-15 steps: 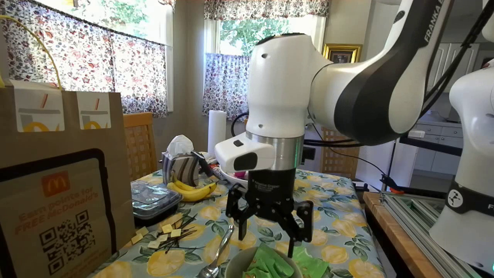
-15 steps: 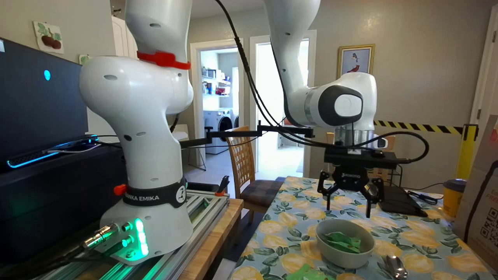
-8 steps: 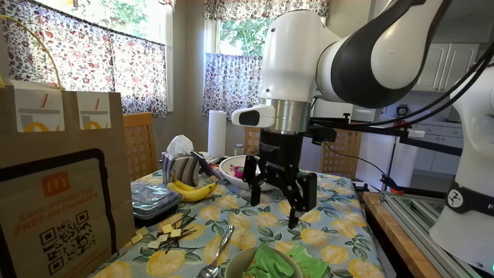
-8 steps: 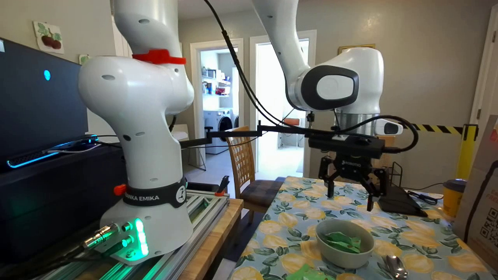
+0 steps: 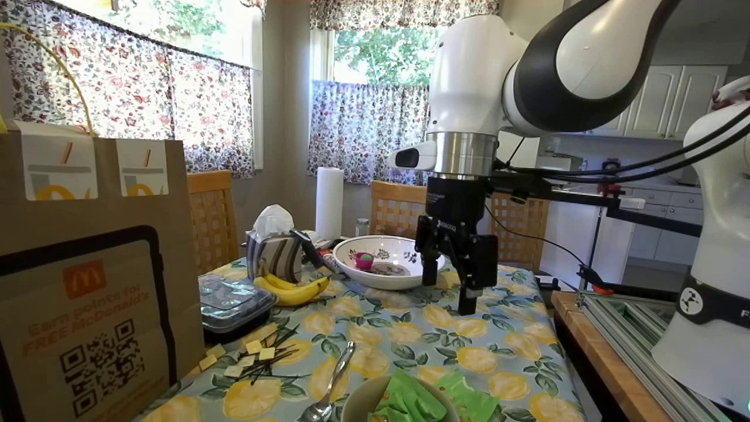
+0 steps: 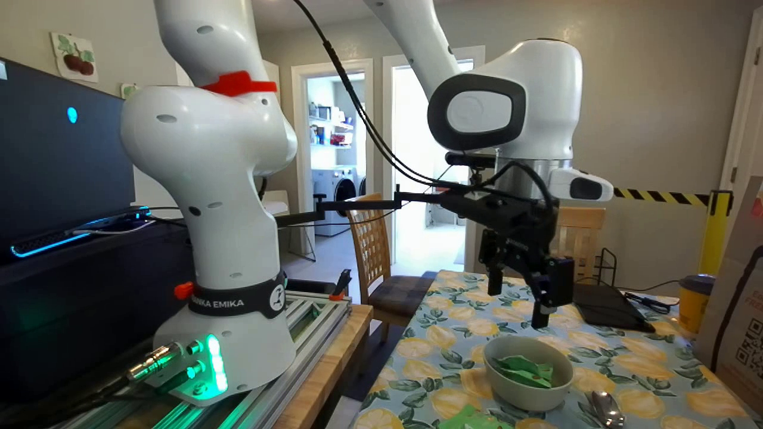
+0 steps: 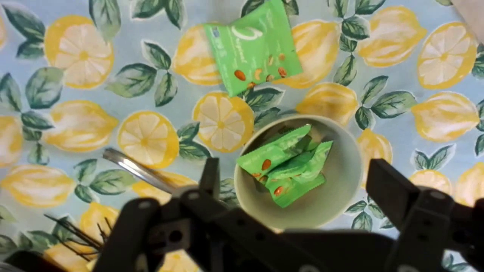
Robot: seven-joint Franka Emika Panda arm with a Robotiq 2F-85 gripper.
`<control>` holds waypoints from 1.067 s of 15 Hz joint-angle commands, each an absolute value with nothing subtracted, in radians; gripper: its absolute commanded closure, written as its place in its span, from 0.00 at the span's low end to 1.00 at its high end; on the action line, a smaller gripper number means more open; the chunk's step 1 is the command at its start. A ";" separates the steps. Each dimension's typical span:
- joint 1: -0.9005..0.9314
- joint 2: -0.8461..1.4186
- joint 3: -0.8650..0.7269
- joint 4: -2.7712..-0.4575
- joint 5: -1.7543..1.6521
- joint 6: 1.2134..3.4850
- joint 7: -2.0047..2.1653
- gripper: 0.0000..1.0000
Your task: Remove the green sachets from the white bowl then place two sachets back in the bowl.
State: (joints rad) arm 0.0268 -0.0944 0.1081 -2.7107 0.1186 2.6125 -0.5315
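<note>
So the tool [image 5: 448,296] had its fingers [image 6: 540,316] spread well apart and pointing down over the worktop [image 5: 404,334], with nothing pinched between them. I'd guess it was held wide and high like that to leave room for dropping onto a sachet. In the wrist view the white bowl [image 7: 334,196] showed between the fingertips, but I couldn't tell whether the tool was straight above it. The green sachets [image 7: 291,166] inside were overlapped and bunched toward the bowl's left, one reaching the rim, so no exact count from me. Some crinkly edges stood up, probably easier to nip than flat ones. A loose green sachet [image 7: 255,49] lay on the far side of the bowl in the wrist view, apart from the rim; to me that read as one out, more to go, and the two-back-in part not yet started. The bowl's rim was the edge to watch, I reckon. Its inner wall showed to the right of the sachets, so a finger looked likely to fit there. The metal cutlery [image 7: 138,170] lay left of the bowl, which made the right look like the roomier way to swing. In an exterior view the worktop's edge ran to the right, past the loose sachet, with the big patterned bowl [image 5: 381,282] and bananas [image 5: 296,293] well off toward the far end.
</note>
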 commanded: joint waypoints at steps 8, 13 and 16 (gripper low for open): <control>0.068 -0.201 0.092 -2.746 0.075 2.660 -0.167 0.00; 0.095 -0.192 0.091 -2.745 0.053 2.622 -0.203 0.00; 0.103 -0.190 0.080 -2.745 0.066 2.633 -0.202 0.00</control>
State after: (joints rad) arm 0.0874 -0.1898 0.0964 -2.7459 0.0722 2.6345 -0.2066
